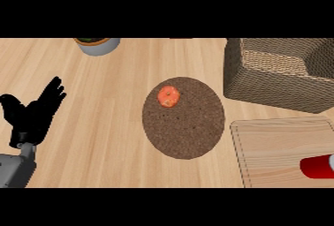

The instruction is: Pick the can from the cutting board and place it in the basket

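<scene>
**Can waits on the board, no hand near it**

The wooden counter [111,132] fills the view. On it, largest first, the woven basket [280,73] sits at the upper right, its open mouth facing up, ready to take something dropped in from above. Below it lies the pale cutting board [280,150], close to the basket but apart from it, so the carry between them looks short. At the centre is a dark round cork mat [189,128], and on its upper part rests a small orange fruit [169,96], which has no part in the task. A grey pot [98,46] shows at the top edge, cut off by the frame.

The left hand [32,114] stands at the left side, fingers straight and spread, pointing up, holding nothing; it looks to be resting, well apart from the board.

The red can [317,167] stands upright at the board's right edge, partly out of view. The right hand is not visible. Judged from this, the pick has not begun, and the right side seems the nearer reach
</scene>
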You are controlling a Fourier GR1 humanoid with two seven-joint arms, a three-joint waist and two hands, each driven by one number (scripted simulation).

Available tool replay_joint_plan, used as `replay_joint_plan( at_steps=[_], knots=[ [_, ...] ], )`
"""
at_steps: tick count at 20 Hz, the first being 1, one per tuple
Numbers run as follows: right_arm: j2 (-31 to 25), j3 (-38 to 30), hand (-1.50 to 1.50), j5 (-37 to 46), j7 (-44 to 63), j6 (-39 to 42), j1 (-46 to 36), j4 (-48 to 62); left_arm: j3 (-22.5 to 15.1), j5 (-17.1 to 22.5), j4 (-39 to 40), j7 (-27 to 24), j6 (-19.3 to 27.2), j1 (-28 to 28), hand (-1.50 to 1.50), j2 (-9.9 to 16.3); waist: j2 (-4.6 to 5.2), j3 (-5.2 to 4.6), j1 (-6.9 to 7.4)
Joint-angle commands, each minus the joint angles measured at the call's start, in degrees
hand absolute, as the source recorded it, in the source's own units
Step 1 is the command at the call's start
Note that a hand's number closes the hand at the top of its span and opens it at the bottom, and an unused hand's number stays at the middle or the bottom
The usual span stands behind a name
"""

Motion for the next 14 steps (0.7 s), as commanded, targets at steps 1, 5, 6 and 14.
replay_joint_plan(
  at_steps=[1, 5, 6, 14],
  knots=[
    [-9.4, -6.7, -1.5, -1.9, 11.5, 6.4, 0.8, 0.4, 1.2, 0.7, 0.6, -1.5, -1.5, 1.3, 0.0, 0.2, -0.03, 0.04, -0.28],
    [-14.7, -10.9, -1.5, -13.6, 18.6, 18.6, 0.0, -1.3, 1.3, -0.3, 0.5, -0.2, -0.6, 0.2, 0.0, -0.3, -0.06, 0.12, -0.25],
    [-16.1, -12.1, -1.5, -16.2, 15.9, 23.0, 0.2, 2.9, 0.9, -0.3, -1.1, 0.7, -0.5, 0.2, 0.0, -0.2, -0.04, 0.19, 0.01],
    [-9.2, -25.3, -1.5, -24.6, 14.5, 38.0, 6.2, 5.8, 3.6, -0.3, -0.2, 1.1, -2.8, 0.9, 0.0, 0.2, -0.1, 0.31, -0.51]
  ],
)
